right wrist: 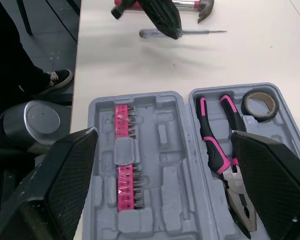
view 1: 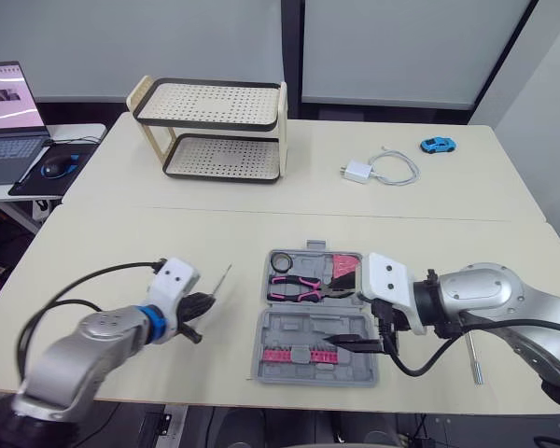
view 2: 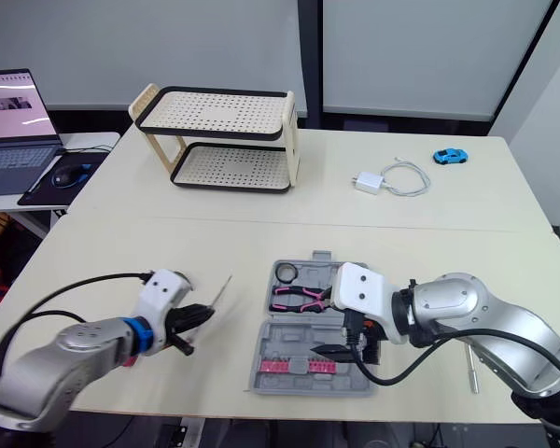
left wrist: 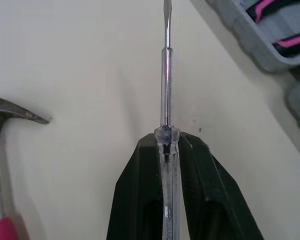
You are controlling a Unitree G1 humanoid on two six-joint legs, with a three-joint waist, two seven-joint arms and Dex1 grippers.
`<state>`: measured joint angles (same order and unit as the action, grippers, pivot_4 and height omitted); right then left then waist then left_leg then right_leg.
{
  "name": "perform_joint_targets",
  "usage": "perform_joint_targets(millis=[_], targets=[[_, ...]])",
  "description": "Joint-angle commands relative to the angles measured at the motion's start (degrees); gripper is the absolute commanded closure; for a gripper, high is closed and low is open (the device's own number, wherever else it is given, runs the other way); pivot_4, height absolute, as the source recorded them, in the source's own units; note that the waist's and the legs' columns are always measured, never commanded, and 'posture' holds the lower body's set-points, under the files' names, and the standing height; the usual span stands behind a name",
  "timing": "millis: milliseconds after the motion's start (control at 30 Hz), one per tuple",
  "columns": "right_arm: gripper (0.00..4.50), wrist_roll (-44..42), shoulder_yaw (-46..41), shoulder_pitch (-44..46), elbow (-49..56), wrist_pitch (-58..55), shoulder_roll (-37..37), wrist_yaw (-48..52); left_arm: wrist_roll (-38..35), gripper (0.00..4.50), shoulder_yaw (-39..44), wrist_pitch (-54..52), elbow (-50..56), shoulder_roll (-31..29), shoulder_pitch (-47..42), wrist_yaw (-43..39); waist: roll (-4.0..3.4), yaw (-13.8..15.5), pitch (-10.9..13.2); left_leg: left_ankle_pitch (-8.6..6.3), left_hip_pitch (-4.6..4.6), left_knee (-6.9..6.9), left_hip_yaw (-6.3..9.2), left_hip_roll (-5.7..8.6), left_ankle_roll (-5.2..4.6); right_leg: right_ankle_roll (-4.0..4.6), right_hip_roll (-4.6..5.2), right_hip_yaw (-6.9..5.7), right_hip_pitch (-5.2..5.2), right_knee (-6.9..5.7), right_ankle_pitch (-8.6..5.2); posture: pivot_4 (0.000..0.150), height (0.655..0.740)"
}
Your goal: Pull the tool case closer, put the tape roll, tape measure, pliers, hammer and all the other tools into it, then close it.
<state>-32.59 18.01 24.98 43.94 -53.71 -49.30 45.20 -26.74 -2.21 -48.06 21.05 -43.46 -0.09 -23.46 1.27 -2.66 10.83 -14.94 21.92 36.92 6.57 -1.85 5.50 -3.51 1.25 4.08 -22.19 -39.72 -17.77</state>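
Tool case [view 1: 299,329] lay open near the table's front edge between the two arms, with pink-handled pliers [view 1: 299,287] and the tape roll [view 1: 281,260] in its far half and a pink strip of bits [view 1: 294,355] in its near half. The right gripper [right wrist: 162,150] hovered over the case with its fingers spread wide and empty, while the left gripper [view 1: 198,306], just left of the case, was clamped on the clear handle of a screwdriver [left wrist: 166,90], beside the hammer [left wrist: 0,130]. Farther back stood a two-tier rack [view 1: 215,131], a white charger [view 1: 357,172] and a blue toy car [view 1: 438,145].
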Motion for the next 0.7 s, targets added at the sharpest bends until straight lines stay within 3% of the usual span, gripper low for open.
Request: perform_joint_targets(millis=[33,333,367,700], targets=[[0.00,1.0,-0.1,0.8,0.4,1.1,0.2,0.6,4.4,4.34,-1.6,1.0,-1.4,2.1,-1.2,2.2,0.00,0.0,0.0,0.00,0.01,-0.01,0.00,0.00,0.00,0.00,0.00,0.00,-0.01,0.01,0.00,0.150,0.7350],[0.00,3.3,-0.6,1.0,-0.2,1.9,1.1,0.6,6.4,4.34,-0.5,-0.9,-2.5,8.0,-0.7,3.7,-0.14,0.2,-0.1,0.00,-0.03,-0.01,0.01,0.01,0.00,0.00,0.01,0.00,0.04,0.01,0.00,0.150,0.7350],[0.00,3.2,-0.7,1.0,-0.2,1.9,1.1,0.6,6.5,3.62,-0.2,-0.9,-2.5,8.3,-0.6,3.6,-0.14,0.2,-0.1,0.00,-0.03,-0.01,0.01,0.01,0.00,0.00,0.02,0.00,0.04,0.01,0.00,0.150,0.7350],[0.00,1.3,-4.3,-0.5,1.5,0.4,0.9,0.4,4.8,0.66,6.2,4.4,1.4,4.2,5.7,-4.8,-0.13,-0.2,-0.1,0.00,-0.02,-0.06,0.01,0.01,0.00,0.00,0.01,0.00,0.02,0.05,0.00,0.150,0.7350]])
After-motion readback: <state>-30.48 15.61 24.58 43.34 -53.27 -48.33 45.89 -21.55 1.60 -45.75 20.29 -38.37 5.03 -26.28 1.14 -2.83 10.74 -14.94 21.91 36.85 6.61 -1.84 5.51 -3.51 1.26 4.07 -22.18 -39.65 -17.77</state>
